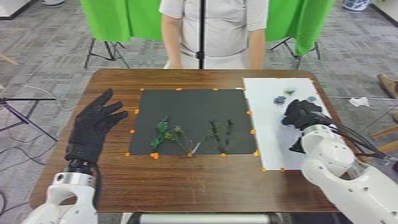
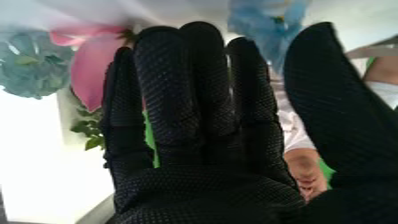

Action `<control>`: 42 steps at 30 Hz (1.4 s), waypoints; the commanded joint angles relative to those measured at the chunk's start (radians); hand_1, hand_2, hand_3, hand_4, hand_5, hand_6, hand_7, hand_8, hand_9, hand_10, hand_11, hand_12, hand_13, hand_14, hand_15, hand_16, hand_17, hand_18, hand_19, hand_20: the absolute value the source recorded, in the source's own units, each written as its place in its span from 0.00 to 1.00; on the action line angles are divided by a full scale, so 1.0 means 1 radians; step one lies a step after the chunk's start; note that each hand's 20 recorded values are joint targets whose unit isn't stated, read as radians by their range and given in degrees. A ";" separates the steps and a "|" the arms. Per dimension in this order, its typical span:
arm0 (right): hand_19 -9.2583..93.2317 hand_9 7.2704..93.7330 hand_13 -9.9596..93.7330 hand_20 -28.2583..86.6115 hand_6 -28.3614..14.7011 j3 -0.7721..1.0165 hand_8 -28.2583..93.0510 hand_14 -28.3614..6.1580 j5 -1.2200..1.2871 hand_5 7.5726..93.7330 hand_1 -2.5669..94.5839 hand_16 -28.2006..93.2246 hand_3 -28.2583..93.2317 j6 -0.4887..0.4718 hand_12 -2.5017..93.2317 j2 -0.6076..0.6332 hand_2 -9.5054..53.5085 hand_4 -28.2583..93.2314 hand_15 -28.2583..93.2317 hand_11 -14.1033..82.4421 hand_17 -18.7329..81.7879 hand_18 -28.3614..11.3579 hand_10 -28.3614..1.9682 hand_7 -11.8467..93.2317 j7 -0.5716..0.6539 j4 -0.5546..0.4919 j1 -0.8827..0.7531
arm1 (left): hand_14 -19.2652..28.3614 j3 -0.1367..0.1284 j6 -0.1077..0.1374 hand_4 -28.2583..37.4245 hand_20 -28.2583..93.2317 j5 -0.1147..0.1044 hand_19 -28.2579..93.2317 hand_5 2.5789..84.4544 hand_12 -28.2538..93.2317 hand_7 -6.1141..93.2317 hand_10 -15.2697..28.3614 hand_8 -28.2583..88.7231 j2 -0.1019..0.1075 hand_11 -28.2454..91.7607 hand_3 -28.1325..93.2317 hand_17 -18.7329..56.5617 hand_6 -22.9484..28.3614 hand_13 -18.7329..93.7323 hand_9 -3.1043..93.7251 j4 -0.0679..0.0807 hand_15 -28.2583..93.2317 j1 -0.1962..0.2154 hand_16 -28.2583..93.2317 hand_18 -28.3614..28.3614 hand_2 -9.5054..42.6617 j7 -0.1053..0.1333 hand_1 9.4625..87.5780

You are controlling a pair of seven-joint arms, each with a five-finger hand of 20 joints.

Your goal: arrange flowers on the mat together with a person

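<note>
The black mat (image 1: 191, 112) lies on the brown tabletop (image 1: 178, 187), and I take every place from it. Small orange tabs (image 1: 155, 156) sit along its edges. On the near part of the black mat I have a row of green stems. The leafiest stem (image 1: 161, 134) is closest to the mat's left edge, a stem with pale tips (image 1: 180, 136) is just beside it, and two slim dark stems (image 1: 220, 134) stand to the right of those, near each other. A thin white stick (image 1: 195, 148) lies between the two groups.

To the right of the black mat runs a long white sheet (image 1: 273, 135). On its far part I see a blue flower (image 1: 279, 100), with a small pale green one (image 1: 290, 92) just beyond it.

My left hand (image 1: 96, 122) is to the left of the black mat, open, with its fingers loosely spread and nothing in its hold. My right hand (image 1: 306, 114) is to the right of the black mat, above the white sheet and near the flowers.

In the right wrist view my right hand (image 2: 204, 195) is partly open, fingers long and straight, thumb well apart from them, and I see nothing in its hold. Around its fingers I see a pink flower (image 2: 94, 70), a pale blue-green bloom (image 2: 34, 65), blue petals (image 2: 264, 22) and green leaves (image 2: 90, 131).
</note>
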 commanded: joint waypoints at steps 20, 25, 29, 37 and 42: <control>0.84 0.98 0.91 0.44 0.73 -0.144 0.24 0.71 -0.136 0.85 0.64 0.43 0.77 0.230 0.43 -0.058 0.00 0.00 0.67 0.36 0.51 0.23 0.79 0.39 -0.137 -0.157 0.080 | 0.98 -0.007 0.014 0.04 0.40 -0.006 0.65 0.41 0.31 0.18 0.77 0.17 0.009 0.43 0.88 0.15 0.55 0.42 0.42 -0.004 0.66 0.011 0.16 0.96 0.30 0.007 0.21; 0.84 0.97 0.89 0.44 0.73 -0.294 0.25 0.69 -0.110 0.85 0.63 0.44 0.77 0.192 0.44 -0.203 0.00 0.00 0.69 0.37 0.49 0.25 0.76 0.38 -0.233 -0.172 0.225 | 0.97 -0.008 0.030 0.03 0.40 -0.015 0.66 0.42 0.31 0.18 0.77 0.17 0.022 0.43 0.88 0.15 0.55 0.42 0.42 -0.010 0.66 0.022 0.16 0.96 0.30 0.036 0.21; 0.84 0.96 0.88 0.44 0.73 -0.412 0.25 0.69 -0.144 0.84 0.63 0.44 0.78 0.176 0.45 -0.331 0.00 0.00 0.70 0.38 0.48 0.25 0.76 0.39 -0.269 -0.108 0.316 | 0.98 -0.003 0.021 0.03 0.40 -0.014 0.66 0.42 0.31 0.18 0.77 0.17 0.026 0.43 0.88 0.15 0.56 0.42 0.42 -0.005 0.66 0.007 0.16 0.96 0.30 0.049 0.21; 0.84 0.95 0.88 0.44 0.74 -0.582 0.25 0.68 -0.221 0.84 0.62 0.43 0.79 0.141 0.45 -0.470 0.00 0.00 0.71 0.41 0.47 0.26 0.75 0.39 -0.286 0.041 0.394 | 0.98 0.029 -0.019 0.04 0.41 0.018 0.66 0.42 0.31 0.18 0.77 0.17 0.004 0.44 0.88 0.15 0.56 0.43 0.42 0.018 0.67 -0.093 0.17 0.96 0.30 0.009 0.21; 0.84 0.92 0.86 0.45 0.76 -0.713 0.23 0.69 -0.249 0.83 0.61 0.43 0.78 0.160 0.43 -0.498 0.00 0.00 0.74 0.48 0.47 0.26 0.74 0.39 -0.252 0.120 0.475 | 0.98 0.063 -0.043 0.04 0.41 0.032 0.66 0.42 0.31 0.18 0.77 0.17 -0.004 0.44 0.88 0.16 0.56 0.43 0.42 0.046 0.67 -0.179 0.16 0.96 0.30 -0.014 0.21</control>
